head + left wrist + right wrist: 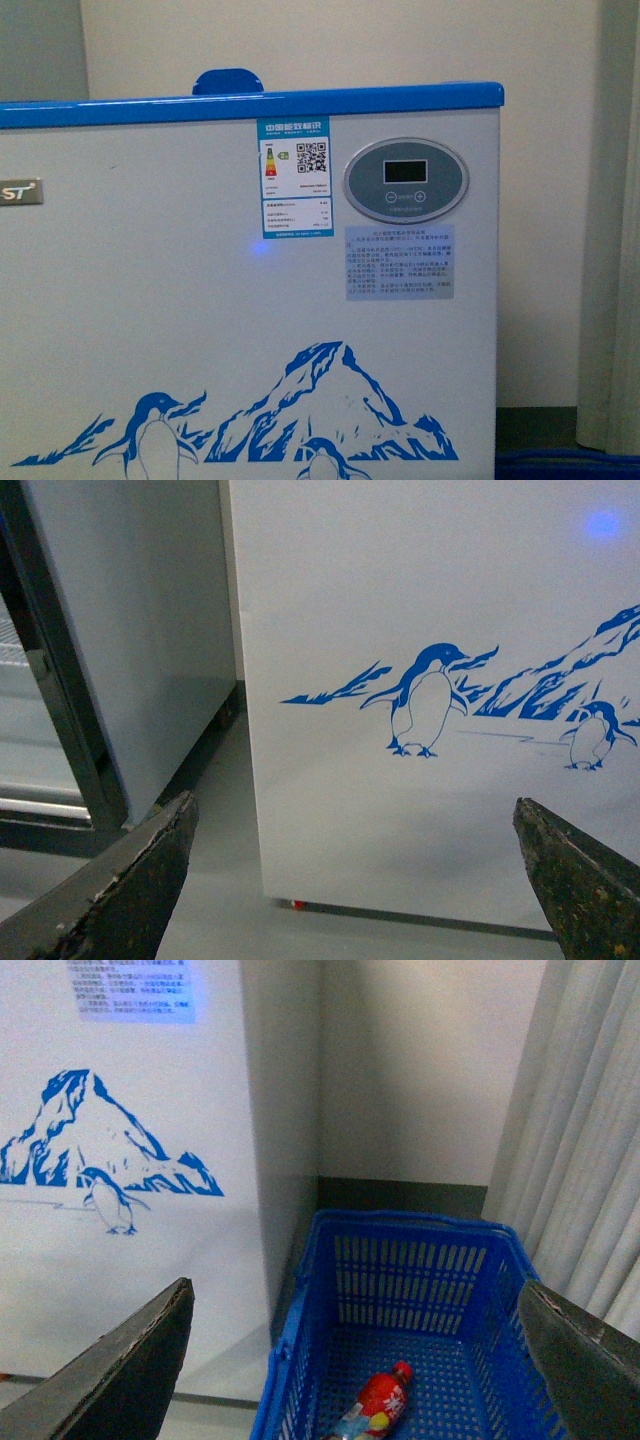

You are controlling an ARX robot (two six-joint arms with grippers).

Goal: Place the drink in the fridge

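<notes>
Ahead of your left gripper [352, 810], the fridge [400, 600] shows a smooth white panel with a faint sheen and a flat printed penguin decal [425, 700]. That gripper's fingers [130, 880] look dark, rough and chipped at the edges. Beyond your right gripper [352, 1295], the crate [400, 1280] is glossy blue slotted plastic. The drink [380, 1405] in it looks like shiny plastic. The curtain [590, 1160] beside it is matt, pleated cloth.

Setting: plain indoor room, shop-like corner. Evidence: white chest-type fridge [150, 300] with blue rim, energy label [295, 177] and digital control panel [406, 180]; tall grey cabinet [140, 630] just beside it; blue plastic basket [400, 1280] on the grey floor [220, 900]; bare cream wall [350, 40]; pale curtain [590, 1140]
</notes>
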